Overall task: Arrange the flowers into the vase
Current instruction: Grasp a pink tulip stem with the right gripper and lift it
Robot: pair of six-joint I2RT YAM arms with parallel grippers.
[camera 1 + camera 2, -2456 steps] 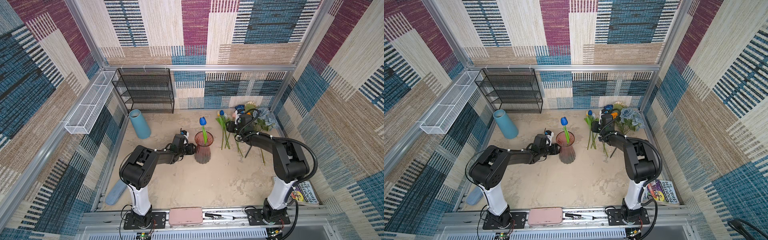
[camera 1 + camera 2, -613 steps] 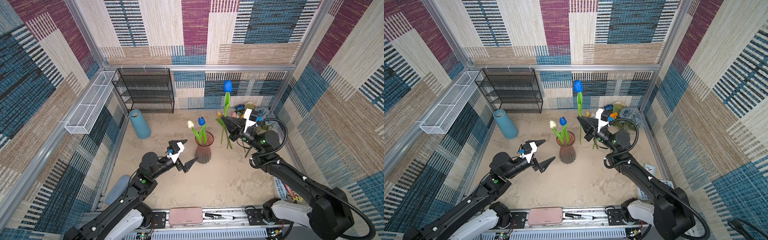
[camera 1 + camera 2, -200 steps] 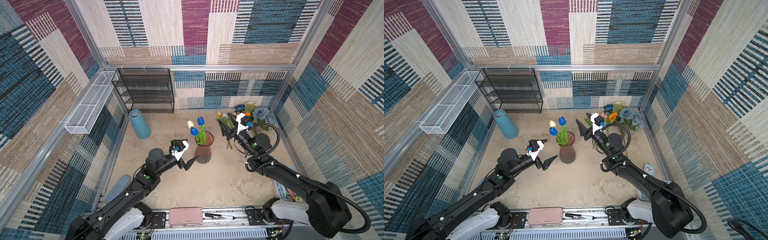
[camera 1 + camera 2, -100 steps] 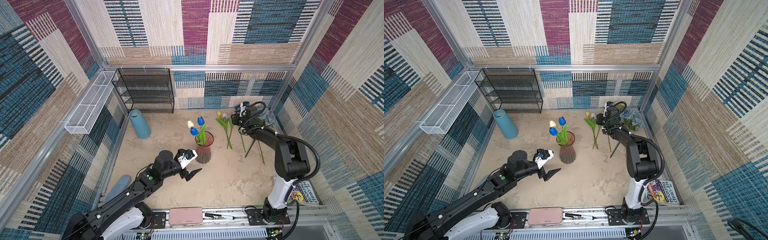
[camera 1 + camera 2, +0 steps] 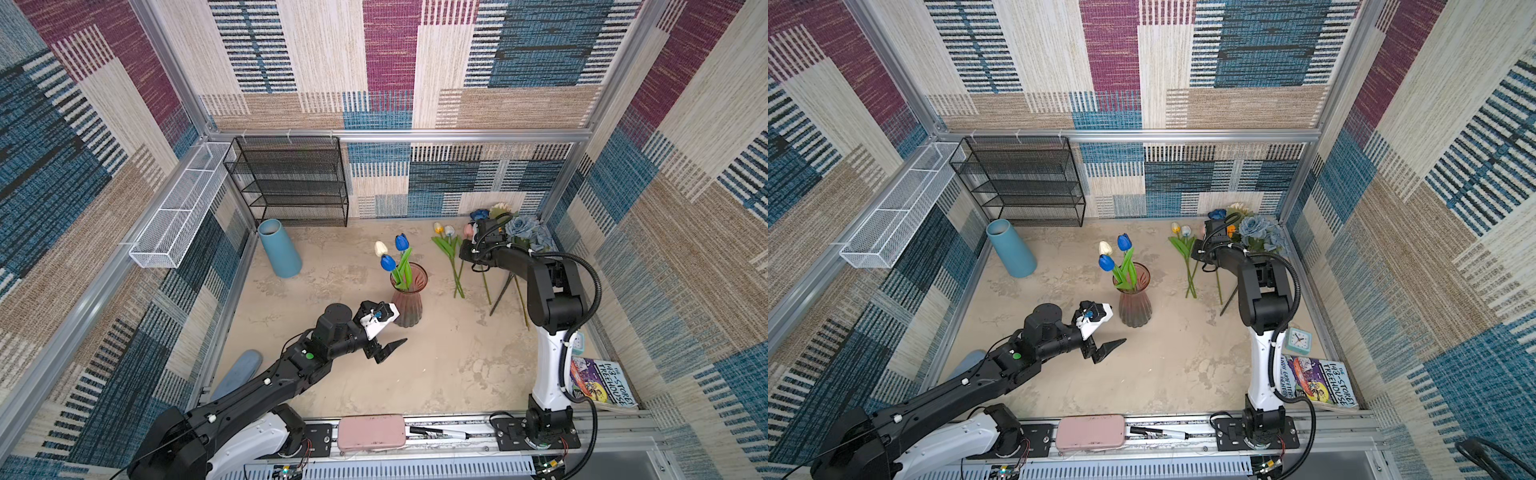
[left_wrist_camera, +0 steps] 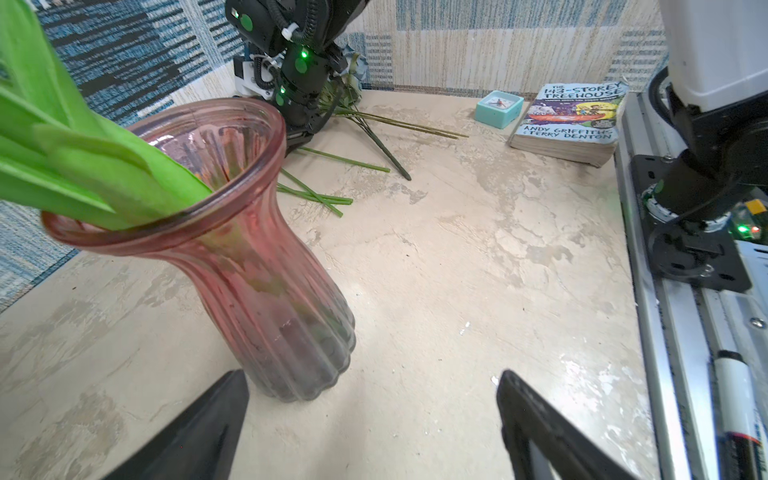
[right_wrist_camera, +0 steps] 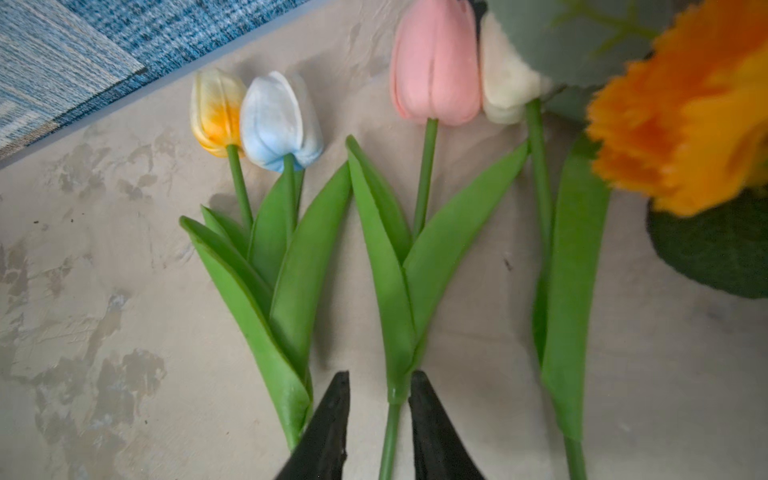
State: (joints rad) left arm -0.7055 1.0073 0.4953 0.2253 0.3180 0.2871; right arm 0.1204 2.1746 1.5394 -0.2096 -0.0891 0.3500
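**Right gripper astride the pink tulip's stem**

The right gripper [image 7: 380, 376] sets its black fingertips narrowly either side of the stem of the pink tulip [image 7: 434, 70], which lies on the table [image 7: 104, 332]. They do not pinch it yet. A yellow tulip [image 7: 214, 112] and a pale-blue tulip [image 7: 280, 120] lie just beside, and a cream tulip [image 7: 505, 83] and an orange sunflower [image 7: 685, 108] lie opposite. The left gripper [image 6: 374, 415] gapes wide and empty near the vase [image 6: 270, 291], which holds two blue tulips [image 5: 401, 242] and a white tulip [image 5: 380, 248].
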